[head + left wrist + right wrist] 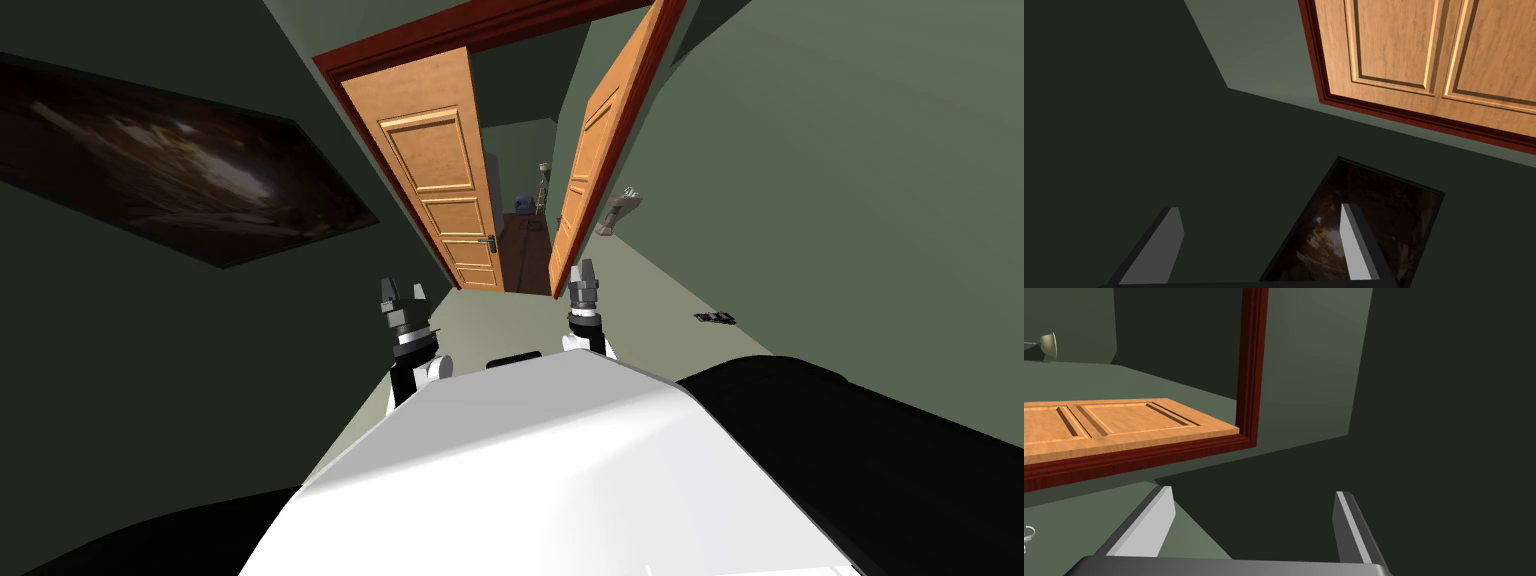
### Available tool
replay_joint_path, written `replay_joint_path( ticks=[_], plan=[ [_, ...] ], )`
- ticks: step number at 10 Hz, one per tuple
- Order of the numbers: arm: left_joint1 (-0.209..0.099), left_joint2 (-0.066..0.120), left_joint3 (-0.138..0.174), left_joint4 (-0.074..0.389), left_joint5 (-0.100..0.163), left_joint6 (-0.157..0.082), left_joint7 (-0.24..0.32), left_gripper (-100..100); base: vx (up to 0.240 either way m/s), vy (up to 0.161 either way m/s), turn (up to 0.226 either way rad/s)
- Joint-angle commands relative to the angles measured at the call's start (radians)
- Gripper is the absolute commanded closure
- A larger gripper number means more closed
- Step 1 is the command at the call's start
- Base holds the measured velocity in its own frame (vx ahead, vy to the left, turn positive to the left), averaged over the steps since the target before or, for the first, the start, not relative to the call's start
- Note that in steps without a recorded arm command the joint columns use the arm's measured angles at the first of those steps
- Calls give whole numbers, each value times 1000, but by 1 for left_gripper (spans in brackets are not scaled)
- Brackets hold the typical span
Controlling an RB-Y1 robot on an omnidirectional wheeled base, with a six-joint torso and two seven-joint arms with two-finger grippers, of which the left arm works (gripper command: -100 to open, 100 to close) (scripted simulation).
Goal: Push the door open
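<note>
In the head view, the left door leaf (440, 170) is seen shut and the right leaf (600, 150) ajar, with the left gripper (403, 293) and right gripper (583, 270) held well short. In the left wrist view, then the right, fingers (1166, 240) are shown spread and empty. The approach is judged unfinished, and contact is needed next.

between the two orange panelled wooden door leaves a gap stands open — the left leaf (440, 170) bars the left half of the dark red frame (335, 70), the right leaf (600, 140) is swung aside. the right end effector (583, 272) hangs just before that gap, the left end effector (403, 296) before the left leaf; the pale green floor (490, 320) ahead of both is free. a small black thing (715, 318) lies on the floor near the right green wall (850, 200) — well apart from either.
</note>
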State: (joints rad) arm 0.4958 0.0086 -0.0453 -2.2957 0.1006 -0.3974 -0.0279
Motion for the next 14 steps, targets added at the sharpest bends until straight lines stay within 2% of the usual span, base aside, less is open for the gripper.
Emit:
replay_joint_path(
  ticks=[1, 4, 7, 14],
  plan=[
    [-20, 10, -1, 33, -2, -1, 1, -100, 58, 24, 0],
    [-46, 20, -2, 77, -5, -2, 3, -100, 98, 11, -14],
    [-91, 35, -3, 151, -10, -4, 6, -100, 107, 21, -12],
    [-173, 55, -6, 286, -20, -8, 12, -100, 92, 14, -10]
  ],
)
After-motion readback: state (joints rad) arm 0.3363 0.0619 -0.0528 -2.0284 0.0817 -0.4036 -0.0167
